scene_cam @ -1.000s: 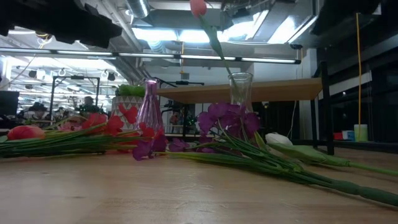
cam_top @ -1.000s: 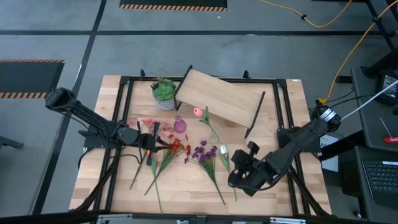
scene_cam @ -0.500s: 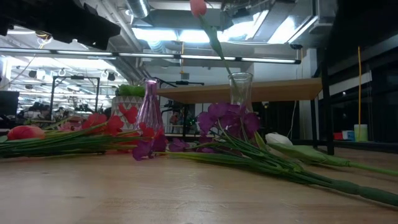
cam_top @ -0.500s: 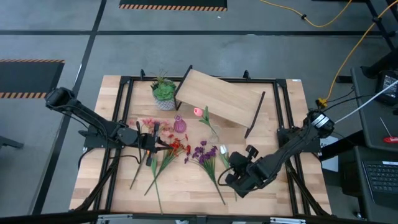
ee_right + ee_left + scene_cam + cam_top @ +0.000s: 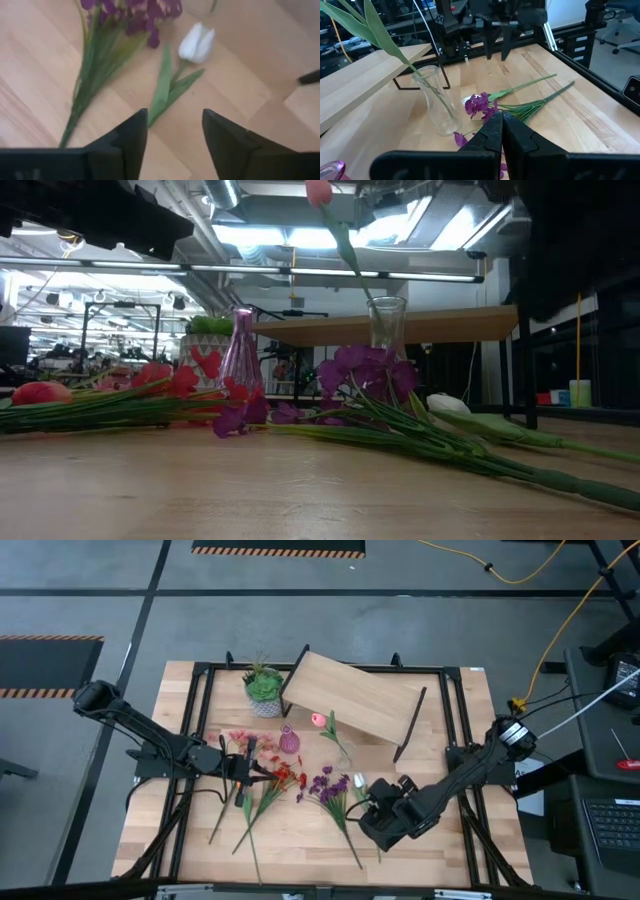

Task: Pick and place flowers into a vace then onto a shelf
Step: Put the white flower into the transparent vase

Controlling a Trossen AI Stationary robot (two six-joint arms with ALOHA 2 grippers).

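The flowers lie loose on the table: pink blossoms (image 5: 240,740), red clusters (image 5: 285,778), purple clusters (image 5: 330,783) and a white tulip (image 5: 197,42). A pink tulip (image 5: 318,720) stands with its stalk in the clear glass vase (image 5: 437,102). My right gripper (image 5: 172,145) is open above the white tulip's stalk, with the leaf (image 5: 162,95) running toward the gap between its fingers. My left gripper (image 5: 501,132) is shut and hovers over the stalks of the pink and red flowers (image 5: 245,768). The shelf (image 5: 355,697) stands behind the vase.
A small pink vase (image 5: 289,741) stands between the pink blossoms and the clear vase. A spiky green plant in a white pot (image 5: 264,688) sits left of the shelf. An orange tulip (image 5: 40,392) lies at the left. Bare tabletop (image 5: 300,850) lies along the near edge.
My right gripper has moved down toward the table, and now stands over the white tulip's stalk. The flowers and the vase have stayed where they were.
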